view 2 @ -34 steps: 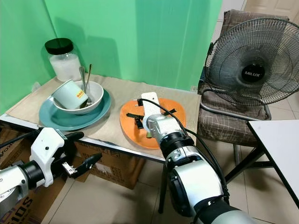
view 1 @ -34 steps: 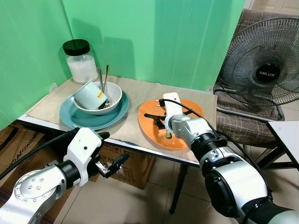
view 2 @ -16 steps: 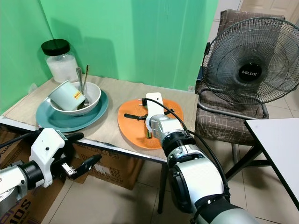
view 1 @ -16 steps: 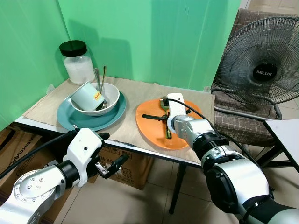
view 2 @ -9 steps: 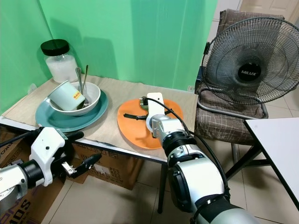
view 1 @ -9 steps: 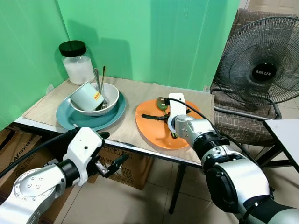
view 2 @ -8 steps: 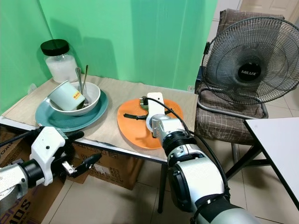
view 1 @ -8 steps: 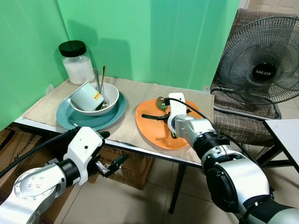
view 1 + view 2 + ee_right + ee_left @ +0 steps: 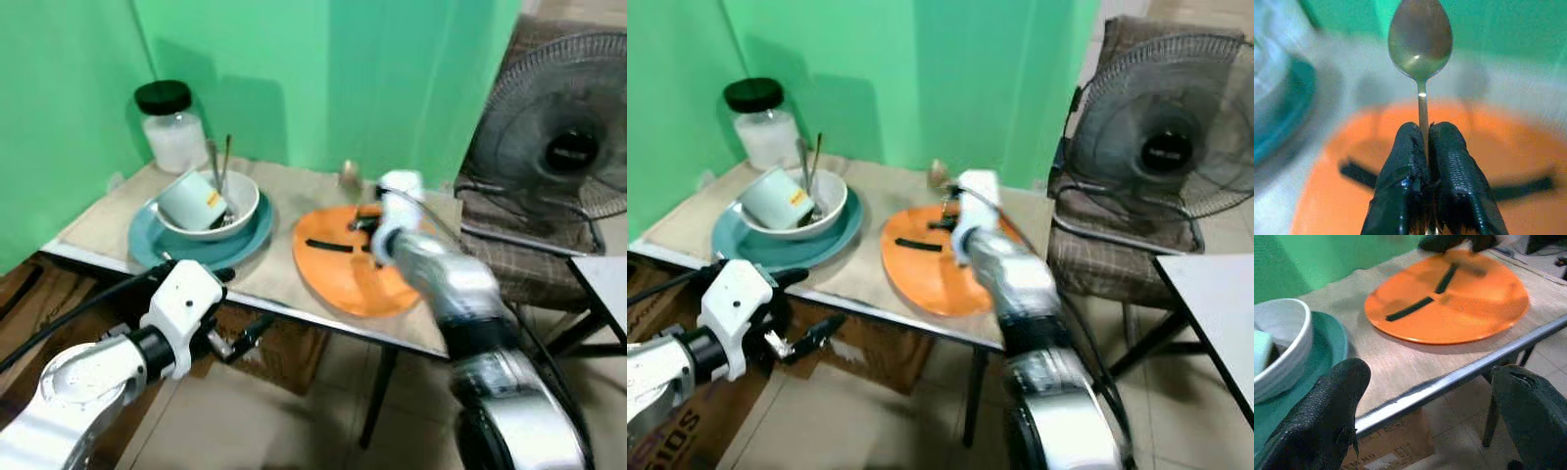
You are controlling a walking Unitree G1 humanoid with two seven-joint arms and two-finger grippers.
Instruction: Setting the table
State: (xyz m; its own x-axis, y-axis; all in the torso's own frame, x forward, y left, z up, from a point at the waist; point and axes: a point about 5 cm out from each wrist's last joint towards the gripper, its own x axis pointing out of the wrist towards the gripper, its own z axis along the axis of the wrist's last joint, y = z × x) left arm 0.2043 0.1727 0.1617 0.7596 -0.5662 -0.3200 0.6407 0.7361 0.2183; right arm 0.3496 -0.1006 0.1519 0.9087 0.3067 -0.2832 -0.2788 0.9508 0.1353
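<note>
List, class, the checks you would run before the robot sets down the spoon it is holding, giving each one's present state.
1. Spoon clamped by the right gripper: ok, fingers pinch its handle.
2. Spoon lifted off the orange plate: ok.
3. Bare cloth between the orange plate and the teal plate for a landing spot: ok.
4. Left gripper out of the way: ok, open and in front of the table edge.
5. Head views sharp enough for aiming: not ok, blurred.
</note>
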